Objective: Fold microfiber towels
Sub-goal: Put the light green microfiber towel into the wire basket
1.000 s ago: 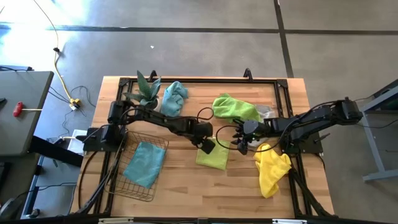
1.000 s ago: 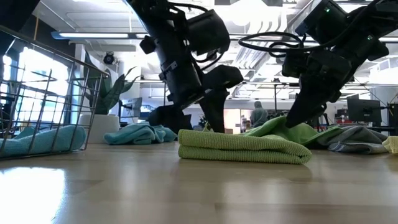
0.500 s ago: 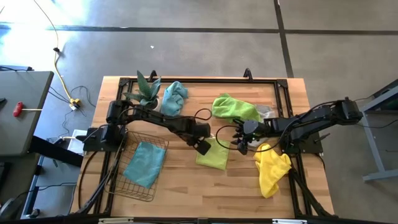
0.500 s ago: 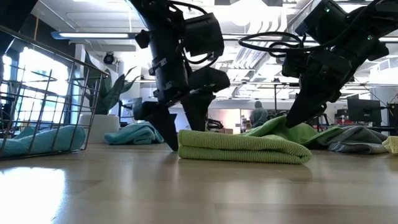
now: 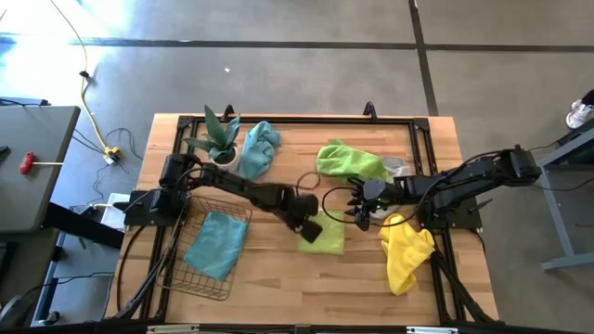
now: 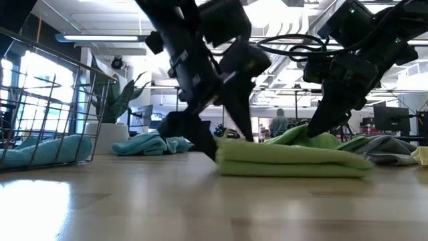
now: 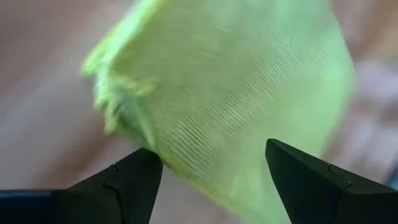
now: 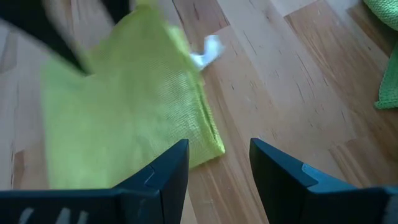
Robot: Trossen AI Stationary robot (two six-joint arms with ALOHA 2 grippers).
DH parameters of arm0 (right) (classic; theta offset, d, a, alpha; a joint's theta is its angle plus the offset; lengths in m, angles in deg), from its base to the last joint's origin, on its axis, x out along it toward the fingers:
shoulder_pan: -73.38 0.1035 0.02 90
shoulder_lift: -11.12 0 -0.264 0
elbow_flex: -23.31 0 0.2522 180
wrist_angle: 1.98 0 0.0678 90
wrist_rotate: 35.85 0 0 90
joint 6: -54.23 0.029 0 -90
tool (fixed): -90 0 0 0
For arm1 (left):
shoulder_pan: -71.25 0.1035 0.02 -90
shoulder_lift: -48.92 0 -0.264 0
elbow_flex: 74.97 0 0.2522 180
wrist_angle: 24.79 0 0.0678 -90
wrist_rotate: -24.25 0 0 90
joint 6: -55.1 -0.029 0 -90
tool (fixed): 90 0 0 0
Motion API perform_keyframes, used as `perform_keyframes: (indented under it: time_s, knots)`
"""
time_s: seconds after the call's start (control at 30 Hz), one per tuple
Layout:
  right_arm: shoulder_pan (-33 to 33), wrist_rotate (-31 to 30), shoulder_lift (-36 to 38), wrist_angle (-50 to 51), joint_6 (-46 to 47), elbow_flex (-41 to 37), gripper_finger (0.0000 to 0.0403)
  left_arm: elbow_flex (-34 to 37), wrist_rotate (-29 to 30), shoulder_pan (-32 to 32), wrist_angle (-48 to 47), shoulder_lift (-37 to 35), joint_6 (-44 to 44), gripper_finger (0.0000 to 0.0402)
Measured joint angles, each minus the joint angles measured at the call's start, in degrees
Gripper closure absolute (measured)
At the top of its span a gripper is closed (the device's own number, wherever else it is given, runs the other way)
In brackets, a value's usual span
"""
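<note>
My left jaws (image 5: 312, 229), spread wide, straddled the folded lime-green microfiber towel's (image 5: 325, 232) near edge; my right jaws (image 5: 360, 211), part-open, waited beside it.

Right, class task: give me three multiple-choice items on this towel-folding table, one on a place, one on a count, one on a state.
1. Where does the teal towel that lies flat sit?
A. in the wire basket
B. beside the yellow towel
C. under the plant

2. How many lime green towels show from above?
A. one
B. two
C. four

3. How do the left gripper's fingers stand?
A. shut on a yellow towel
B. open at the folded green towel
C. shut on the plant

Answers:
1. A, the basket's wires frame it.
2. B, the folded one at mid-table and a crumpled green towel farther back.
3. B, the left wrist view shows the fingers apart with green cloth between them.
</note>
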Motion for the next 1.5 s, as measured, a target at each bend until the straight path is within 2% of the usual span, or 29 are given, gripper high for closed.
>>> perform_keyframes:
  time_s: [0.17,0.33,0.6,0.77,0.97,1.13,1.3,1.5]
  knots:
    - [0.01,-0.02,0.02,-0.01,-0.02,0.0,0.0242,-0.17,0.65,-0.56,2.85,1.71,-0.9,0.0137]
    - [0.0,-0.01,0.02,-0.09,0.0,0.0,0.0242,-0.35,1.91,-0.57,4.79,3.86,-1.43,0.0179]
    - [-0.01,-0.02,0.02,-0.07,0.0,0.0,0.0242,-0.34,6.52,-0.4,4.27,4.78,-5.27,0.0301]
    - [-0.01,0.0,0.02,-0.09,0.0,0.0,0.0242,-0.25,6.33,-0.24,4.79,4.95,-11.03,0.0387]
    - [-0.01,0.0,0.02,-0.09,0.0,0.0,0.0242,-0.21,2.68,0.91,3.48,3.44,-16.16,0.0395]
    - [-0.01,0.0,0.02,-0.09,0.0,0.0,0.0242,-0.03,1.0,1.96,-4.54,-0.04,-19.15,0.0398]
    - [0.0,-0.01,0.02,-0.15,0.0,0.0,0.0242,-4.04,3.19,1.88,-19.49,-3.26,-25.4,0.04]
    - [-0.01,-0.04,0.02,-0.63,0.0,0.0,0.0242,-12.59,8.25,0.13,-37.75,-4.01,-32.24,0.0401]
